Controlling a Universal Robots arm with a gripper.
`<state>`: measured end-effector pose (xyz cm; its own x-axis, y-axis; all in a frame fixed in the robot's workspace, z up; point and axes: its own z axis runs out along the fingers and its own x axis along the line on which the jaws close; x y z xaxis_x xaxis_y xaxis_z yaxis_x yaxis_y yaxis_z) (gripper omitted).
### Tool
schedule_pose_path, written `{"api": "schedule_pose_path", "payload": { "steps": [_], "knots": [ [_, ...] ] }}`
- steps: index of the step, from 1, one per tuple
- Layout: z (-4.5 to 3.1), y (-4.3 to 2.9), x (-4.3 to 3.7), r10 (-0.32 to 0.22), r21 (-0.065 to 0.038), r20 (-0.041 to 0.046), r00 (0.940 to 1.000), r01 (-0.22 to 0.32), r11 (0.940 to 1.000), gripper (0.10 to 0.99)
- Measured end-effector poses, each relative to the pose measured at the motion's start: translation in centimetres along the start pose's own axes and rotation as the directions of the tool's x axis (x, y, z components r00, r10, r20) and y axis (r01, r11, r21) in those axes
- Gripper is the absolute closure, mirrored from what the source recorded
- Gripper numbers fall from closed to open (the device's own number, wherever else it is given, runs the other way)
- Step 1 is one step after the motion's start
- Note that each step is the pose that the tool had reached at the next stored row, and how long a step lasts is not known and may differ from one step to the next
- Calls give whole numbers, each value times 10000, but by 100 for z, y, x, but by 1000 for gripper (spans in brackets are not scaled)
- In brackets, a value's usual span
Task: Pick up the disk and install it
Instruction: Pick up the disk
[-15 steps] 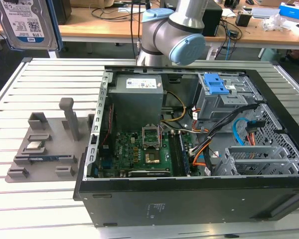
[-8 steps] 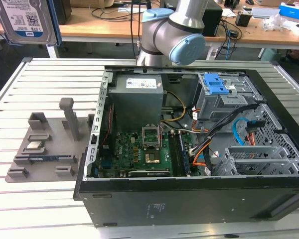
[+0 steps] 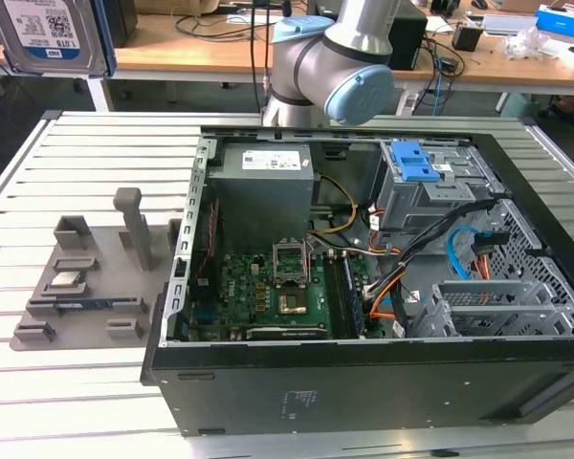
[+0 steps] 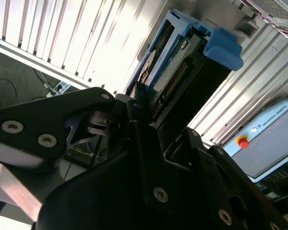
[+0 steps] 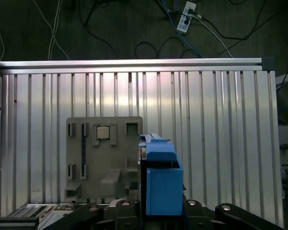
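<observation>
Disk (image 3: 53,33): silver drive in blue carrier; clamped between closed gripper (image 4: 156,115) jaws, raised above slatted table (image 3: 77,402); grey parts tray (image 5: 105,163) below, chip (image 5: 102,132) seated; open computer case (image 3: 364,382) alongside.

Slatted metal table (image 3: 77,143) bears a grey tray (image 3: 124,289) and computer case (image 3: 364,392).

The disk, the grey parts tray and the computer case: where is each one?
the disk (image 3: 48,29), exterior view, on its white-and-blue label.
the grey parts tray (image 5: 119,155), first wrist view, on a bare patch of its base.
the computer case (image 3: 364,392), exterior view, on its black near wall.
</observation>
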<state>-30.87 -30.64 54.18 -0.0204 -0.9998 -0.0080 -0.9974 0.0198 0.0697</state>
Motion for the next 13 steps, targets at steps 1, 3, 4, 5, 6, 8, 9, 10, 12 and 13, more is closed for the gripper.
{"api": "schedule_pose_path", "payload": {
  "steps": [1, 3, 4, 5, 6, 8, 9, 10, 12, 13],
  "knots": [
    [-19, -1, -2, 0, -4, 0, 10000, 0, 10000, 725],
    [-54, -2, -4, 0, -12, -1, 10000, 0, 10000, 725],
    [-68, -3, -4, 0, -14, -1, 10000, 0, 10000, 725],
    [-79, -2, -4, 0, -14, -1, 10000, 0, 10000, 725],
    [-99, -2, -5, 0, -16, -1, 10000, 0, 10000, 725],
    [-103, -2, -5, 0, -15, 0, 10000, 0, 10000, 725],
    [-103, -2, -5, -1, -15, 0, 10000, 1, 10000, 725],
    [-103, -2, -5, 0, -15, 0, 10000, 0, 10000, 725],
    [-103, -2, -5, 0, -16, 0, 10000, 0, 10000, 725],
    [-104, -2, -5, 0, -16, 1, 10000, 0, 10000, 725]
  ]
}}
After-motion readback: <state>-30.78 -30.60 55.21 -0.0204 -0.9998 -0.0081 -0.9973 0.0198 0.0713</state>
